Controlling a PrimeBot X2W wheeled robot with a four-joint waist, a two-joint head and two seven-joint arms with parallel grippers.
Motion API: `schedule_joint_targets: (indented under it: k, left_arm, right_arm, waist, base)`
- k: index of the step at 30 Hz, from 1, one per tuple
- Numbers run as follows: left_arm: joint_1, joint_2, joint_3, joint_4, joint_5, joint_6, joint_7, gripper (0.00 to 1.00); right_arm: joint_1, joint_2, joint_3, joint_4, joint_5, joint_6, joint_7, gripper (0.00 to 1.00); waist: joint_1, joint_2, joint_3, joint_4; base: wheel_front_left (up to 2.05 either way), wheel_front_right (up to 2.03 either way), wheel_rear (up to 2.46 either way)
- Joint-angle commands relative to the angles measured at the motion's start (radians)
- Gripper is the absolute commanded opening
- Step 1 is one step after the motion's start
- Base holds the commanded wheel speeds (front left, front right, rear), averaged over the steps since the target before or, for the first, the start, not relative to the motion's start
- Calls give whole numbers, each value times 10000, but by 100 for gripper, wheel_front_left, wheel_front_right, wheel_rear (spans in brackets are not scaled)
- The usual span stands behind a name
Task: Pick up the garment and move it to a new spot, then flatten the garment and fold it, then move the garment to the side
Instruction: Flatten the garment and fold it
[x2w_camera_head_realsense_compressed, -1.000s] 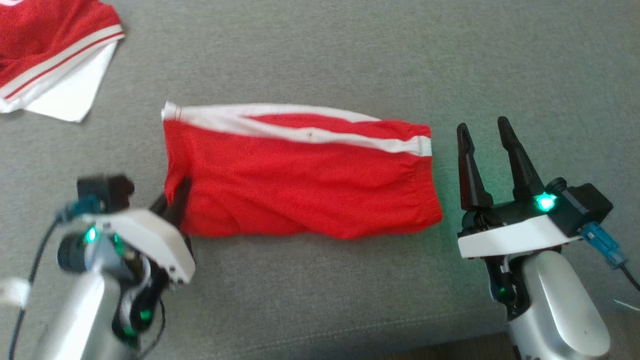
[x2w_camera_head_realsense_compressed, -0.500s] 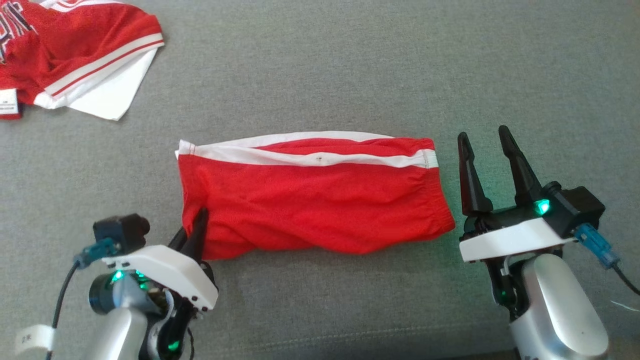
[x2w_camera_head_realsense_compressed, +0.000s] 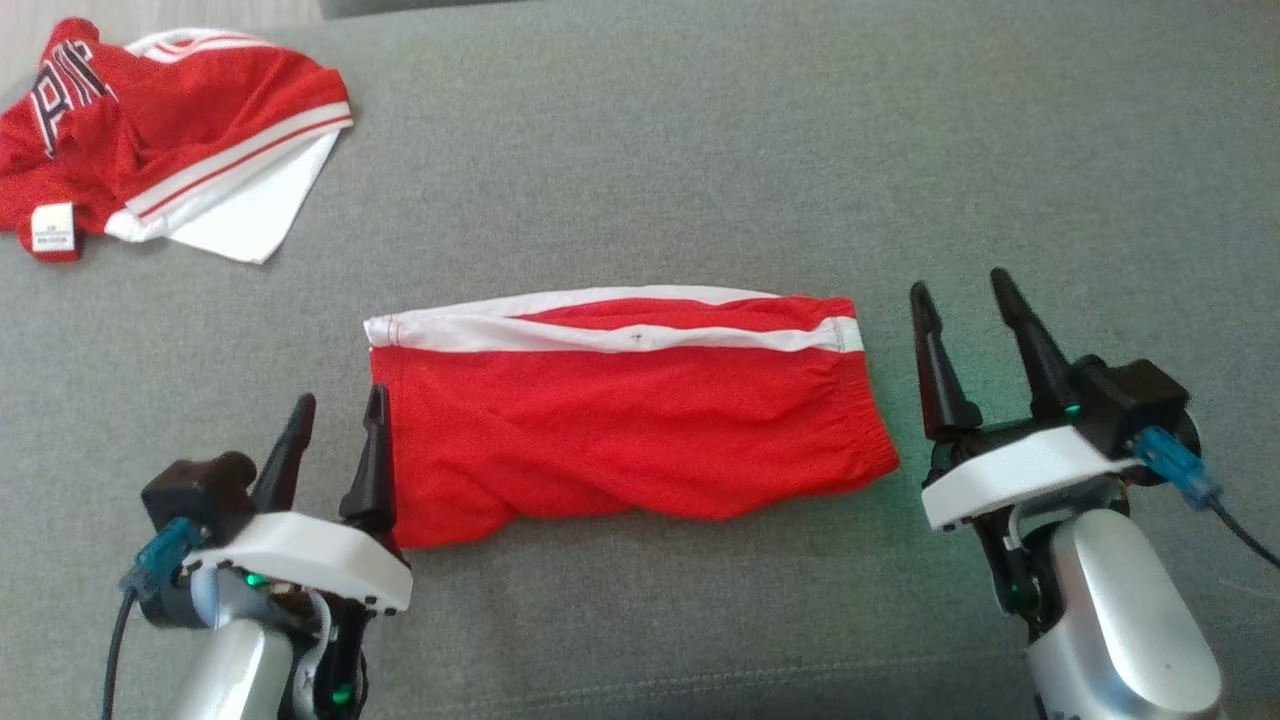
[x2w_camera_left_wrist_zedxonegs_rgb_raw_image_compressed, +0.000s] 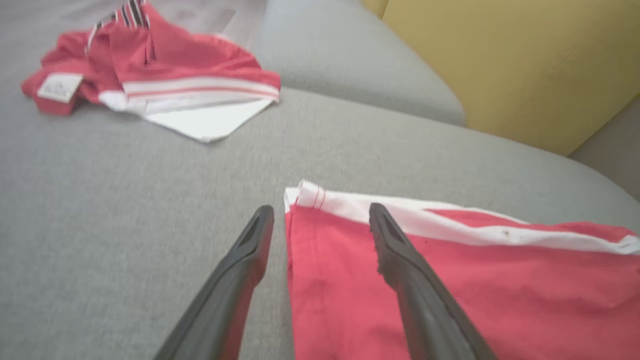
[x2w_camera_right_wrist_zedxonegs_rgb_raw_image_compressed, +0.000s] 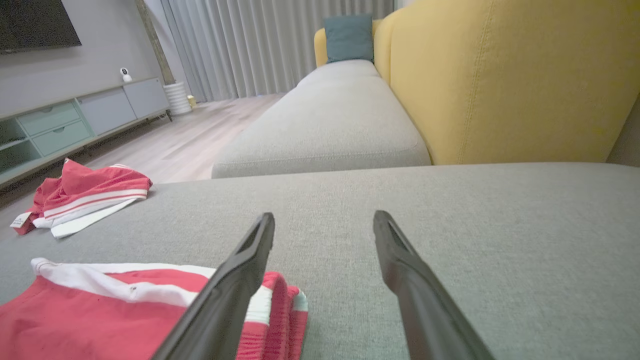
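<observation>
My left gripper (x2w_camera_head_realsense_compressed: 341, 397) and right gripper (x2w_camera_head_realsense_compressed: 958, 283): spread, empty. Left hovers above edge of red white-banded shorts (x2w_camera_head_realsense_compressed: 620, 430); closing would grab neither them nor crumpled red white-sleeved jersey (x2w_camera_head_realsense_compressed: 180, 120)

Head view: bright, even, soft daylight with no glare, just a thin soft shadow under the lower edge of the shorts (x2w_camera_head_realsense_compressed: 620, 420). A green LED (x2w_camera_head_realsense_compressed: 345, 692) glows on my left arm (x2w_camera_head_realsense_compressed: 230, 650), which is slightly smeared. Left wrist view: motion-blurred all over, reds washed pink, my fingers (x2w_camera_left_wrist_zedxonegs_rgb_raw_image_compressed: 235, 280) soft. Right wrist view: sharper, daylight comes through the far curtains (x2w_camera_right_wrist_zedxonegs_rgb_raw_image_compressed: 260, 45), near fingers defocused.
</observation>
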Motion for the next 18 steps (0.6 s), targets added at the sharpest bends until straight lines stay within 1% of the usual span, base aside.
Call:
schedule_joint_targets:
  k: [1,6,8,9,12,18]
  left_arm:
    - [-207,159,312,-479,185,118,-301,100]
    - [141,41,259,-940,554,357,-827,100]
    - [304,-40,271,-1048,619,425,-943,100]
    - [304,-40,271,-1048,619,425,-943,100]
    - [563,-153,254,-1126,692,486,-1045,100]
    - [808,-323,204,-1072,837,504,-1140,100]
  right_arm:
    - [-26,34,219,-282,-28,75,336,100]
    - [75,-295,559,-421,264,75,1601,100]
    - [123,-461,799,-448,482,75,2163,100]
    - [123,-461,799,-448,482,75,2163,100]
    - [152,-667,1038,-395,716,75,2995,100]
    - [-348,-906,1479,263,1148,75,4110,100]
  waist:
    - [0,0,-151,-25]
    - [0,0,-428,-23]
    - [0,0,-537,-9]
    - [0,0,-537,-9]
    - [0,0,-663,29]
    - [0,0,-735,196]
  base:
    - [0,0,0]
    - [0,0,0]
    - [0,0,0]
    - [0,0,0]
    - [0,0,0]
    - [0,0,0]
